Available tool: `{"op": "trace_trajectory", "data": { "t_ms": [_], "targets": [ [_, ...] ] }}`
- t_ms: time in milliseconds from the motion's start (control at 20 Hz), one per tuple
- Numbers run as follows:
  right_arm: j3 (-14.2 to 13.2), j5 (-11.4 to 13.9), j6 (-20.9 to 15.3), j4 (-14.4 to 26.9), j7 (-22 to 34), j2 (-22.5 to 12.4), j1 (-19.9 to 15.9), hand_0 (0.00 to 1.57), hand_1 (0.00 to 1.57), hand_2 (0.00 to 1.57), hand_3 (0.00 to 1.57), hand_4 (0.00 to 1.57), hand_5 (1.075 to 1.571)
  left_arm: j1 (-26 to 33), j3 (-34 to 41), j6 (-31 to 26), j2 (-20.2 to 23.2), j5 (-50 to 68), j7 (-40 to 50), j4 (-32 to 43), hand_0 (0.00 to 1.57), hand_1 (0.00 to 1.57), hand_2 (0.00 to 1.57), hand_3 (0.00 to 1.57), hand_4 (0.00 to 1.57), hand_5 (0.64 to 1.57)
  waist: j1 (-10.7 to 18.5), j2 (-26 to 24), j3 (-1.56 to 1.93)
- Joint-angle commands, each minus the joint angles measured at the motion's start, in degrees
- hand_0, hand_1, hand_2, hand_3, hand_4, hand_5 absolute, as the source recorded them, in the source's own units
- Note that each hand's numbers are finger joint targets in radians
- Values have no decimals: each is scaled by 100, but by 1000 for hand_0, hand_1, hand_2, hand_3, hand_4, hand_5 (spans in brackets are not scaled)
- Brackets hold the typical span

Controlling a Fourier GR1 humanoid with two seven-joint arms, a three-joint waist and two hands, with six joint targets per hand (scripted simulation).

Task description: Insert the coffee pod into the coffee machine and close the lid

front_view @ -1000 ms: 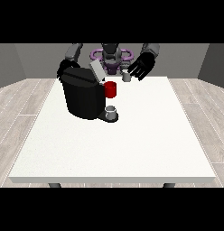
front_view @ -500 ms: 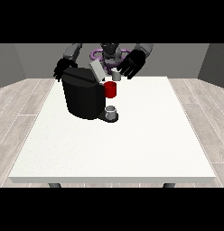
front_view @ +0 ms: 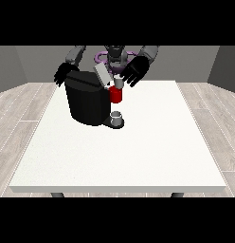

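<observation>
The hand at the view's right, holding the grey coffee pod at its fingertips, hovers beside the coffee machine's raised lid.

My hand at view's right hanging ahead of my chest, fingers holding the coffee pod, pointing down. My hand at view's left sitting lower, arm bending outward; its fingers unclear.

torso: grey, purple ring | arms: grey | robot hand: black

A white table — broad, square — on grey plank flooring.
</observation>
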Motion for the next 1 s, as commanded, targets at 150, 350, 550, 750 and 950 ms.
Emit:
{"op": "trace_trajectory", "data": {
  "t_ms": [150,350,550,750,950],
  "targets": [
    [-176,-118,-50,-6,110,-31,-215,0,0,0,0,514,1571,-112,-30,96,-183,-96,84,16,1229,1229,1283,1207,511,1571,12,127,0],
    [-92,-112,95,-147,207,-118,114,0,0,0,0,499,1571,99,-34,181,-133,-149,-179,34,1183,1183,1251,1180,499,1571,-30,7,-1],
    [-134,-142,-36,-148,153,-7,-112,0,0,0,0,499,1571,-26,10,109,-160,-128,-172,84,1203,1203,1272,1200,500,1571,27,135,-1],
    [-190,-244,71,-251,42,-58,-38,0,0,0,0,525,1571,65,1,266,-109,-239,-213,150,1186,1186,1269,1202,515,1571,-82,243,-1],
    [-50,-129,-58,-266,343,35,44,0,0,0,0,462,1571,-10,-47,-30,-213,-242,24,224,1185,1185,1250,1184,491,1571,-48,-101,-1]
  ]
}}
